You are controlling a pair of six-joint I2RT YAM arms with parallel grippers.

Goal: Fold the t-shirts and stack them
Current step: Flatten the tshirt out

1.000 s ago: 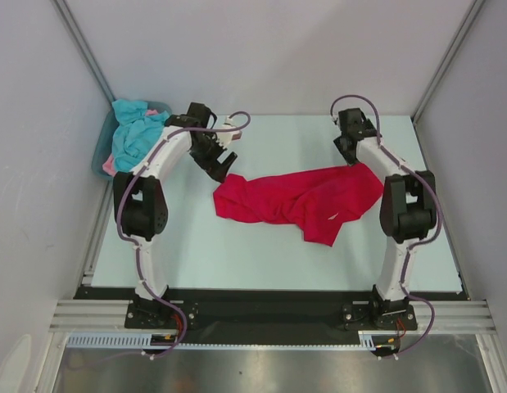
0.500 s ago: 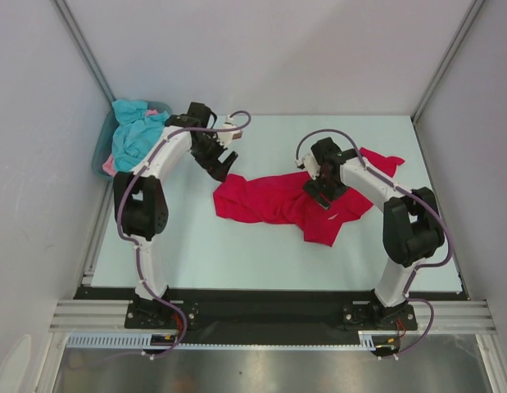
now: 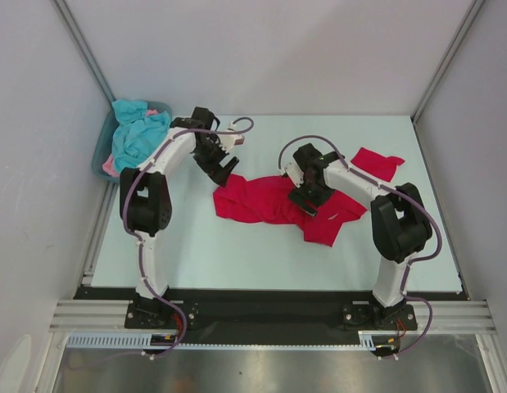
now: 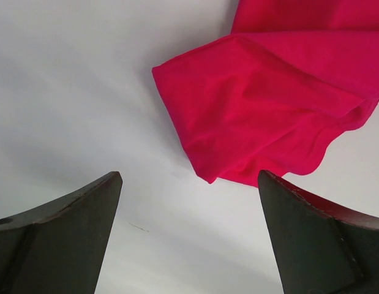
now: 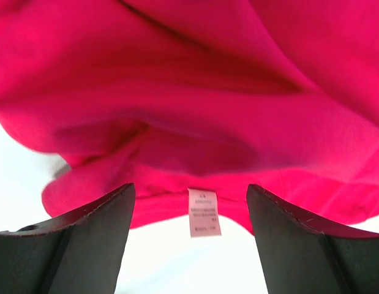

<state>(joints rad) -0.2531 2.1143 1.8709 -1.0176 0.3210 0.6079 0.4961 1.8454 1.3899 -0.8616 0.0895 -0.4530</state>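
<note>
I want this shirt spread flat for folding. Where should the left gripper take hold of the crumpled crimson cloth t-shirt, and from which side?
At the left end of the crumpled crimson cloth t-shirt, grip the doubled-over corner, coming from its left, low to the table. That lobe juts onto bare table ahead of the open left gripper, so a finger could likely slip under its edge.

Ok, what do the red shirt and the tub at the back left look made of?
Red t-shirt: soft matte knit cloth, probably cotton; it creases and folds limply and carries a sewn white label. Tub: apparently rigid smooth plastic, grey-blue; only its wall shows.
</note>
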